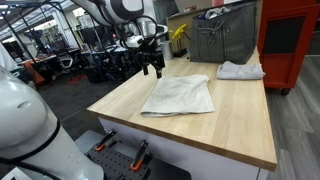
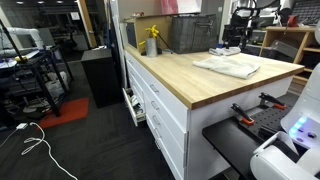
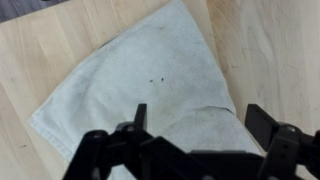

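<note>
Two cloths lie on the wooden worktop (image 1: 240, 120). The larger, a pale towel (image 1: 178, 97), is spread flat near the middle, a bit rumpled. A smaller folded cloth (image 1: 240, 70) sits well apart from it at its 2 o'clock, by the far edge. The arm (image 1: 125, 12) leans in from 11 o'clock, and its jaws hang above the towel's 10 o'clock corner, clear of the fabric.

In the wrist view the jaws stand wide open with nothing between them, the dark fingers (image 3: 140, 115) rising from 6 o'clock. Below them the towel (image 3: 150, 60) runs from 8 o'clock up to a corner at 1 o'clock, with two small dark specks (image 3: 157, 80) on it.

On the back end of the worktop at 1 o'clock stands a grey bin (image 1: 222, 38), with a yellow flower-like object in a silver cup just beside it at its 9 o'clock. A red cabinet (image 1: 290, 40) stands at 3 o'clock.
</note>
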`<state>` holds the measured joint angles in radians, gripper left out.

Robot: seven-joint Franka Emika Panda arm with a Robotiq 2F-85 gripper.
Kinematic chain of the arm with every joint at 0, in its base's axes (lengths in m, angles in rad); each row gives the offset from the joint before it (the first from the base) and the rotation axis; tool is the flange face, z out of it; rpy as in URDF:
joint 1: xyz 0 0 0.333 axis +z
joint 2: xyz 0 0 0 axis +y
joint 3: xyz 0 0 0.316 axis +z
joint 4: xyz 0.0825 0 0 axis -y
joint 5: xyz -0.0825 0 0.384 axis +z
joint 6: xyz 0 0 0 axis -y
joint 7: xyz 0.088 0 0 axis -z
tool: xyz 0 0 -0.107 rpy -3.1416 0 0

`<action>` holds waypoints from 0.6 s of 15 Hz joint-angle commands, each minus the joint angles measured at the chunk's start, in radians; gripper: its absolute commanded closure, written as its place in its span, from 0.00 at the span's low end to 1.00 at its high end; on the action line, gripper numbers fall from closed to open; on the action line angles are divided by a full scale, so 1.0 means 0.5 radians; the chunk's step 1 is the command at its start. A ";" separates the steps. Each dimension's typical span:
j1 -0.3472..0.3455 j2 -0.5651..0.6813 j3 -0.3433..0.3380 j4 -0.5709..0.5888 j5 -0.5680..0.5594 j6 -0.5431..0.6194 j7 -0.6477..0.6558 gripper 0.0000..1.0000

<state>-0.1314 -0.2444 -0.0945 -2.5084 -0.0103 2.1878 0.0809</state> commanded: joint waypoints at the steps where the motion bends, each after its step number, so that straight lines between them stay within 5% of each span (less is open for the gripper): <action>1: 0.078 0.111 0.088 0.165 0.026 0.020 0.126 0.00; 4: 0.137 0.258 0.125 0.397 0.082 -0.198 0.134 0.00; 9: 0.159 0.251 0.129 0.377 0.058 -0.139 0.122 0.00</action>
<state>-0.0544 -0.1187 -0.0272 -2.3212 0.0189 2.1206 0.1421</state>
